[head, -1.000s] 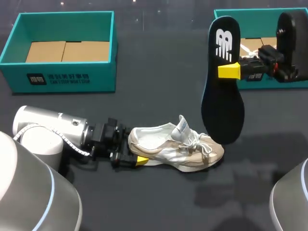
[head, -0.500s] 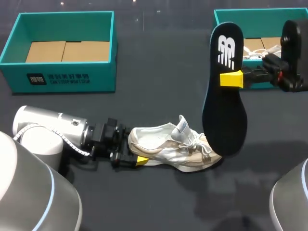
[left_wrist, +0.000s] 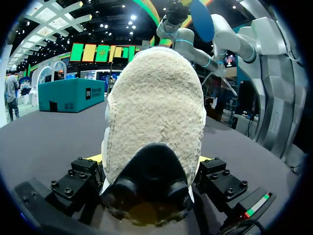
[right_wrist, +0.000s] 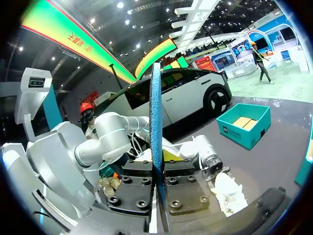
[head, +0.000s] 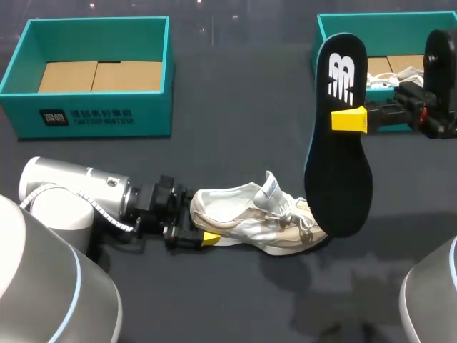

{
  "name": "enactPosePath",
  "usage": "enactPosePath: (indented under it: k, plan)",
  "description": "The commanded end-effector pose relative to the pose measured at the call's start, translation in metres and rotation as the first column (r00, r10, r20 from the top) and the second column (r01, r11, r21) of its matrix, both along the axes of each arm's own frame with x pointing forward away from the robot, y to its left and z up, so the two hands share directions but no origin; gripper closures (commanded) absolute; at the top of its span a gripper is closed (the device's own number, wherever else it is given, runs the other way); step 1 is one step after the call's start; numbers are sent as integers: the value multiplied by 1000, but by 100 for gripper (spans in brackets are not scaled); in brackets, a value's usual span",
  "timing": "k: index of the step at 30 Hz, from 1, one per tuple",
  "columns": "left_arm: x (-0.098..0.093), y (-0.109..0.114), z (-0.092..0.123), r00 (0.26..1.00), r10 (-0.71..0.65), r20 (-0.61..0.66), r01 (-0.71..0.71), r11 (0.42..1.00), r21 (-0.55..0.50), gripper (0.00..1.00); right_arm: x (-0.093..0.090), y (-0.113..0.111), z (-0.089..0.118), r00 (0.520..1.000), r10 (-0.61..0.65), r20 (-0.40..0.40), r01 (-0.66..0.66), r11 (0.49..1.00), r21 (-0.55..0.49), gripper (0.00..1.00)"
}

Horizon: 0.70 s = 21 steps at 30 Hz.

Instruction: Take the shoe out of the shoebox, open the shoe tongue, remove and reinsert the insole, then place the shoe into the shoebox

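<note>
rightward and slightly higher drifts the insole, clamped in the right hand above the shoe, whose heel sits between the left hand's open fingers on the bench, so reinserting likely wants toe-end first, heel pinned.

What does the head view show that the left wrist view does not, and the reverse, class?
Head view only: laces and raised tongue on the shoe, the printed face of the insole in the right gripper, and the left shoebox. Left wrist view only: the shoe's fuzzy heel face-on, between the left gripper's open fingers. Both: the shoe on the table, the insole held aloft, and apparently the right shoebox.
</note>
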<state>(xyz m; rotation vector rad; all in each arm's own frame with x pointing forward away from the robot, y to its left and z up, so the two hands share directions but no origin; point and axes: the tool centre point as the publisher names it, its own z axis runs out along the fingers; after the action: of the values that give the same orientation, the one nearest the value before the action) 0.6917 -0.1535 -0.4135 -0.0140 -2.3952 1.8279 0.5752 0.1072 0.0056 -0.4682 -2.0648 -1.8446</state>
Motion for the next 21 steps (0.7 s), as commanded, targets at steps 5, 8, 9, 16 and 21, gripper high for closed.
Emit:
enactPosePath:
  k: [5,8,9,16,21]
  plan:
    - [-1,-1,-5,1000,1,0,-1,1000,0,100,-4,-7,-5,996,-92,10,93,995,-40,100]
    - [-1,-1,-5,1000,1,0,-1,1000,0,100,4,-6,-8,996,-88,9,89,995,-41,100]
    - [-1,-1,-5,1000,1,0,-1,1000,0,100,6,-5,-9,996,-88,7,88,996,-35,100]
    - [-1,-1,-5,1000,1,0,-1,1000,0,100,13,-7,-15,998,-57,13,57,998,15,100]
    - [-1,-1,-5,1000,1,0,-1,1000,0,100,17,-10,-20,999,-47,13,47,998,32,100]
